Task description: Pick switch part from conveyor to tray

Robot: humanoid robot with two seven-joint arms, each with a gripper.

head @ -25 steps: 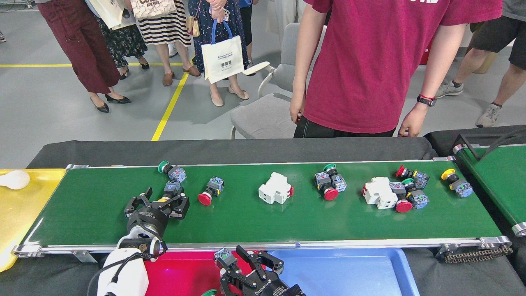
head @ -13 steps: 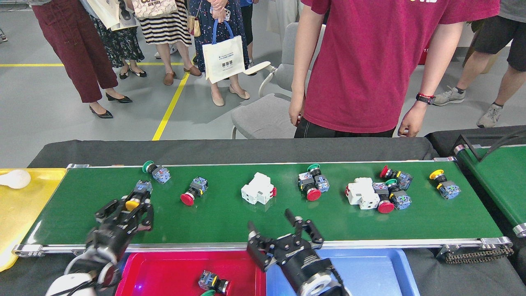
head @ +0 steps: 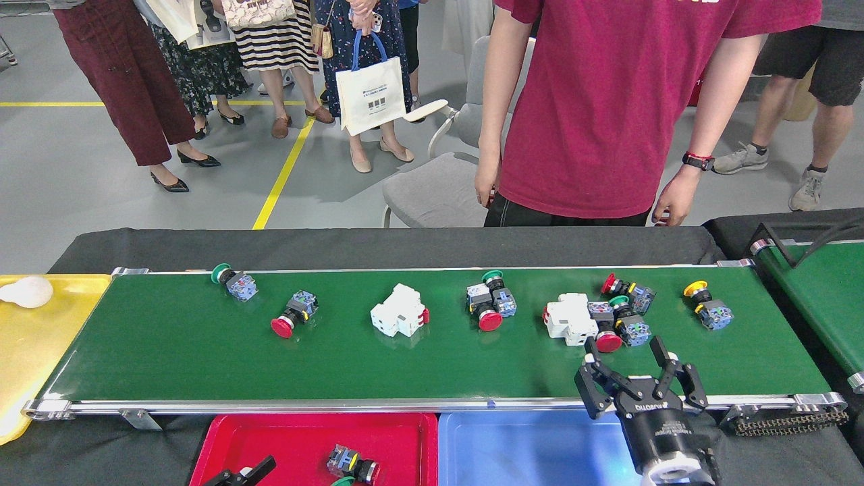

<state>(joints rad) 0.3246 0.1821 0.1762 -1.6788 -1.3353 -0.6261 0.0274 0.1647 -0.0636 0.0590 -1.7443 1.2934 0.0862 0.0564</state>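
The conveyor (head: 202, 364) carries several switch parts: a green-capped one (head: 233, 282), a red-capped one (head: 291, 314), a white block (head: 399, 318), a small cluster (head: 489, 304), a larger cluster beside a white block (head: 601, 317), and a yellow-capped one (head: 705, 307). My right gripper (head: 624, 351) is open at the belt's front edge, just below the larger cluster, touching nothing. Only a dark tip of my left gripper (head: 243, 472) shows at the bottom edge over the red tray (head: 270, 432). Two switch parts lie in that tray.
A blue tray (head: 533, 445) sits right of the red one. A yellow tray (head: 27, 337) with a white bulb (head: 27, 291) is at the left. A second green belt (head: 823, 297) is at the right. A person in a red shirt (head: 607, 101) stands behind the conveyor, others further back.
The parts rode left on the belt. My left gripper pulled back off the belt to the bottom edge. My right gripper left a part in the red tray and swung right, open.
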